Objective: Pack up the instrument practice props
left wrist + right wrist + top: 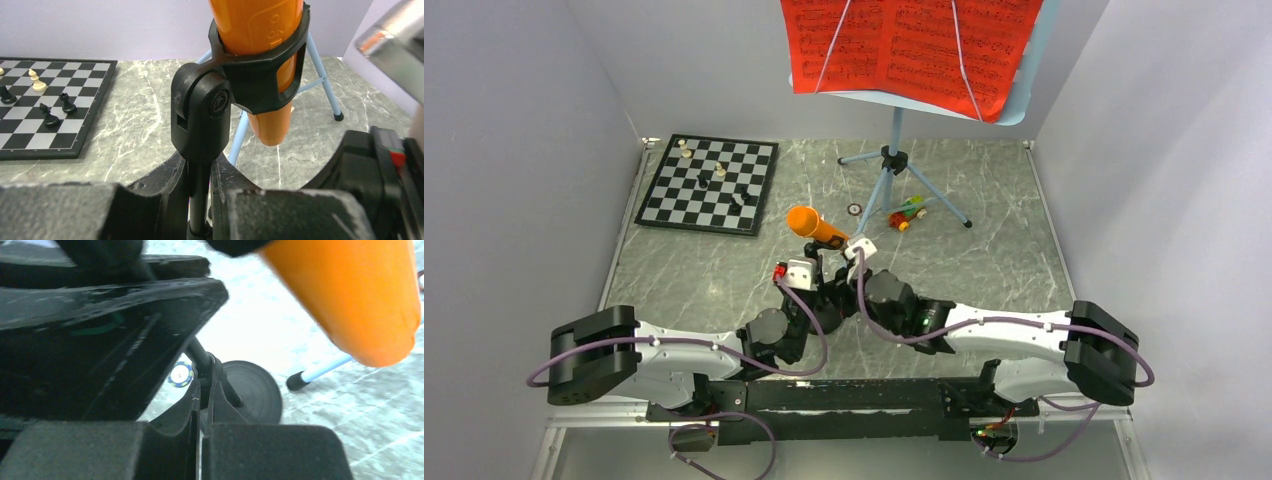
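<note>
Over marble (140,125), left fingers (162,187) pinch mic-stand rod (199,197).

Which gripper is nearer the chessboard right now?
Left. The left gripper clamps the microphone stand by its rod on the side facing the chessboard, which lies ahead to its left. The right gripper is closed beside the same rod on the opposite side, farther away.

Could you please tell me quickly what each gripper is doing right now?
Left gripper: closed on the microphone stand.
Right gripper: closed beside the same stand, lower down.
</note>
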You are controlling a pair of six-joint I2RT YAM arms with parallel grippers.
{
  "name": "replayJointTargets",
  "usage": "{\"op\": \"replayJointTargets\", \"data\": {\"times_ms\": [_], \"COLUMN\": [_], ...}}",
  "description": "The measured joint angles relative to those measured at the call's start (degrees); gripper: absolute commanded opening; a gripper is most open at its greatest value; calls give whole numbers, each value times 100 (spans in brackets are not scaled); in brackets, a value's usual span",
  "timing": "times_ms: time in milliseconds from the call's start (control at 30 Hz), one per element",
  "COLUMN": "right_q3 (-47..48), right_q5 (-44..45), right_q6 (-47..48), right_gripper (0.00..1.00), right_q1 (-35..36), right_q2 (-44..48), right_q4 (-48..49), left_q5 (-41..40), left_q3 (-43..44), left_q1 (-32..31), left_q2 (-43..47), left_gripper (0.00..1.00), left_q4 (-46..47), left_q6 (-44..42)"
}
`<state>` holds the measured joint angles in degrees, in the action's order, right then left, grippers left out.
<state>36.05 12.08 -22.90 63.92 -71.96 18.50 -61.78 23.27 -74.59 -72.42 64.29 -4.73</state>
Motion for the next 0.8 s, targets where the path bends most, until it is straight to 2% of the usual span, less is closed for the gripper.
{"op": "replayJointTargets", "data": {"times_ms": [200,233,267,333,400,467,533,667,800], "right_q3": [-11,-7,0,13,15,9,4,7,44], "right_q5": [1725,1904,2028,2142,2385,2524,2492,2433,2426], "right_q6": [866,927,946,920,883,796,763,636,402], "right_gripper": [0,5,18,52,72,83,87,89,90], "right_q1": [874,953,1003,1036,1040,975,999,1075,817], "right_q2": [-162,-190,-208,-214,-149,46,306,949,1515], "right_q4": [249,267,271,249,98,-216,-662,-1534,-2205], "left_q5": [72,87,92,105,74,118,153,306,407], "left_q3": [-26,-39,-44,-44,-63,-92,-92,-138,-153], "left_q1": [-28,-37,-42,-46,-44,-46,-39,-35,-31], "left_q2": [17,15,22,35,70,114,127,42,46], "left_gripper": [0,0,0,0,0,0,0,1,22], "left_q4": [-409,-483,-505,-557,-586,-634,-662,-940,-1086], "left_q6": [310,354,374,393,413,437,476,610,715]}}
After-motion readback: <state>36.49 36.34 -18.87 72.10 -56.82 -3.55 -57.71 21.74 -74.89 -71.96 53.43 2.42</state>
